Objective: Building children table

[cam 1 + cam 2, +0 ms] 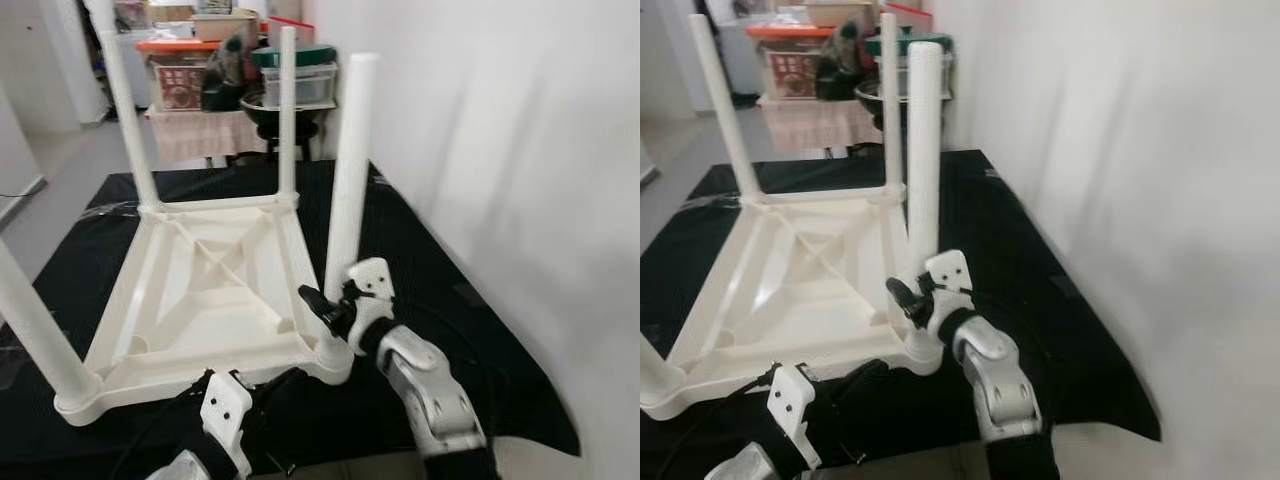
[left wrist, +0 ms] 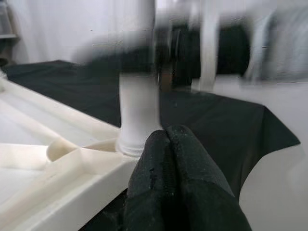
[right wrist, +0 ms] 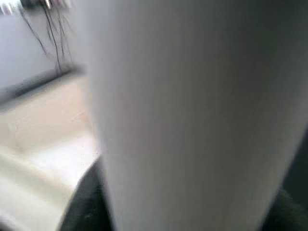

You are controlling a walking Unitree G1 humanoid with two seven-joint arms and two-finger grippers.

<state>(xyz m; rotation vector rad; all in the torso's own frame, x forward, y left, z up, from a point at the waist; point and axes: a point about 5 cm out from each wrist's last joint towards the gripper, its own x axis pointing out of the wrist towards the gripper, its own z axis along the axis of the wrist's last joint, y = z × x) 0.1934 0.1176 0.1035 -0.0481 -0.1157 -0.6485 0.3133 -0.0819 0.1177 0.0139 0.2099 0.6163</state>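
Now our right gripper [image 1: 325, 312] clamped around the near-right table leg [image 1: 350, 170]; our left gripper [image 2: 166, 163], fingers pressed together, beside that leg's base.

We see a white plastic table [image 1: 200, 300] with white legs [image 1: 350, 160] lying upside down on a plain black cloth [image 1: 440, 300]. Our arms are silver with white brackets; the right gripper [image 1: 330, 315] and the left gripper [image 2: 175, 187] have black fingers. The wall [image 1: 520, 150] is plain white and the floor [image 1: 70, 170] pale grey. Behind stand an orange-lidded box [image 1: 180, 70] and a green-lidded clear box [image 1: 298, 75].
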